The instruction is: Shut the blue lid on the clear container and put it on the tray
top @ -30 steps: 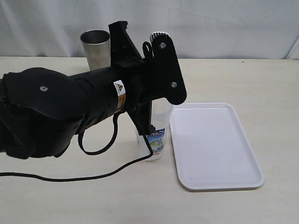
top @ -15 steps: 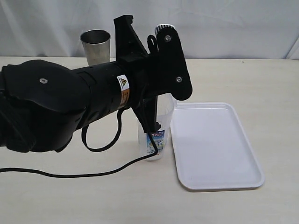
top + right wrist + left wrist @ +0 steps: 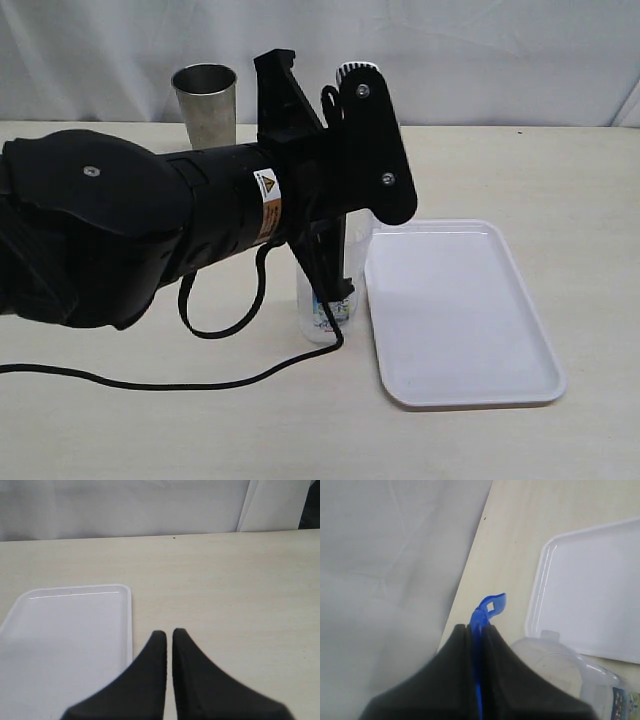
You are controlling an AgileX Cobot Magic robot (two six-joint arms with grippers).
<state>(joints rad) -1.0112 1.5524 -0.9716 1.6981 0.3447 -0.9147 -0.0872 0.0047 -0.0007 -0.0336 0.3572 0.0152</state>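
White curtain (image 3: 480, 50) hangs behind a pale tabletop (image 3: 560, 170), and your work sits near its middle.

Your left hand (image 3: 475, 627) is clamped on the blue lid (image 3: 490, 605), held edge-on as a thin strip between the fingers, with one snap flap sticking out past the tips. Right under that hand you can see the open mouth of the clear container (image 3: 555, 662). In the exterior view it stands upright on the tabletop, just beside the near-left edge of the tray (image 3: 460, 310), mostly hidden by your arm. The lid does not look seated yet.

Your right hand (image 3: 169, 632) is pinched together on nothing, over bare tabletop beside the tray. A steel cup (image 3: 205, 100) stands well behind, out of the way.

The lid looks light and stiff, but its flaps will likely flex, so press on the flat top, not the rim. The container looks empty, hence light, and being tall and narrow it will probably tip under a sideways push. Its smooth wall may slip; I would grip it across the body around the label, squarely and gently.
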